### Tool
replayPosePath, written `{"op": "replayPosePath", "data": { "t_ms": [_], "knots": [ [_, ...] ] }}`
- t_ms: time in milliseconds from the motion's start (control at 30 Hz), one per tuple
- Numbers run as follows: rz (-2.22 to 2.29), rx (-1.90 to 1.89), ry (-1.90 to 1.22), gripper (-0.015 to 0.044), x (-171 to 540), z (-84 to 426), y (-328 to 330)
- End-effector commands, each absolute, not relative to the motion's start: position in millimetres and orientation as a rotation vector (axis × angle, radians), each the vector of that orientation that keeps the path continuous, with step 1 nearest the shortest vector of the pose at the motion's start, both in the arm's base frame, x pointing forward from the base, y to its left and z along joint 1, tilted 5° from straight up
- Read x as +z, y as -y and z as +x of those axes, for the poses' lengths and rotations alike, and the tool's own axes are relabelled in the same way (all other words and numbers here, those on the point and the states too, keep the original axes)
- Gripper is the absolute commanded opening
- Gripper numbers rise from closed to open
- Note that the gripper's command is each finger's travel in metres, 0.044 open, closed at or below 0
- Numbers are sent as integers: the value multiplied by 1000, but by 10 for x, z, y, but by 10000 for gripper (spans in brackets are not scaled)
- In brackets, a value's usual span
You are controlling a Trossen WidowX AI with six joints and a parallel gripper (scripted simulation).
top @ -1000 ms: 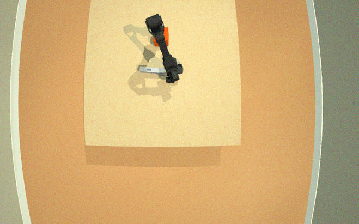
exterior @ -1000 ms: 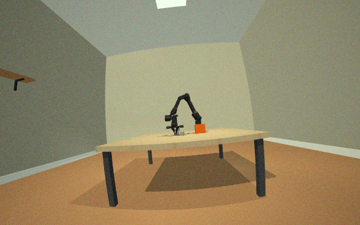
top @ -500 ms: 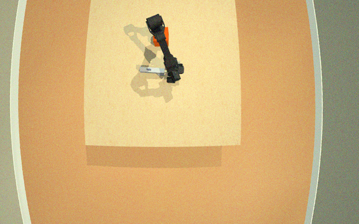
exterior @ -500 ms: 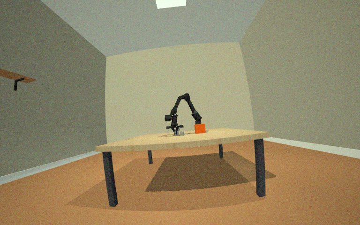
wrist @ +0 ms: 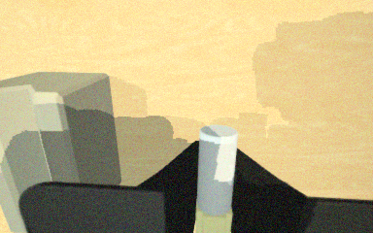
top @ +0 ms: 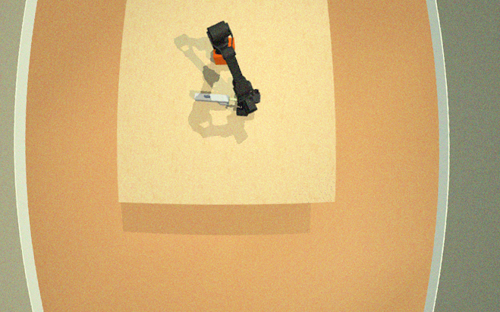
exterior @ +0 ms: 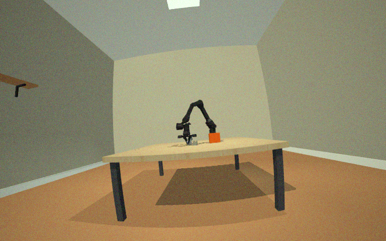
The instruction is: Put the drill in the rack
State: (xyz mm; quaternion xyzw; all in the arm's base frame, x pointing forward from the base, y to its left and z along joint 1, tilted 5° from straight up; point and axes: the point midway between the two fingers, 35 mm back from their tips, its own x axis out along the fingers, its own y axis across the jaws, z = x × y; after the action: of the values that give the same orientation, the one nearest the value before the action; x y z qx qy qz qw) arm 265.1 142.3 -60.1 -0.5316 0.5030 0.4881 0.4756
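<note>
Low over the bench (top: 285,154) (exterior: 196,153), the tool (top: 241,103) (exterior: 187,143) (wrist: 211,149) grips the drill (wrist: 217,170), its pale round end showing between both fingers. Just beside it stands a grey block (top: 212,98) (exterior: 194,142) (wrist: 92,131).

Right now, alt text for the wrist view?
Black claw shut on a pale, upright cylinder with a yellowish lower part, over a light wood tabletop. A grey angular block stands at image left; shadows fall across the wood.

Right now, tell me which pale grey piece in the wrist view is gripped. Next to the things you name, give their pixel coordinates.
The cylinder (wrist: 216,170) with the yellow end: it sits inside the gripper (top: 237,103) (exterior: 188,143) (wrist: 217,177), while the block (exterior: 195,142) (wrist: 92,146) stands outside.
</note>
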Motion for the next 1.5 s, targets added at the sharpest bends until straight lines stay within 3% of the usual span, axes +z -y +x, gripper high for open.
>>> {"op": "replayPosePath", "data": {
  "t_ms": [0, 1467],
  "knots": [
    [-1293, 1193, -1229, 0, -604, 2655, -1487],
    [-1290, 1195, -1227, 0, -561, 2624, -1799]
  ]
}}
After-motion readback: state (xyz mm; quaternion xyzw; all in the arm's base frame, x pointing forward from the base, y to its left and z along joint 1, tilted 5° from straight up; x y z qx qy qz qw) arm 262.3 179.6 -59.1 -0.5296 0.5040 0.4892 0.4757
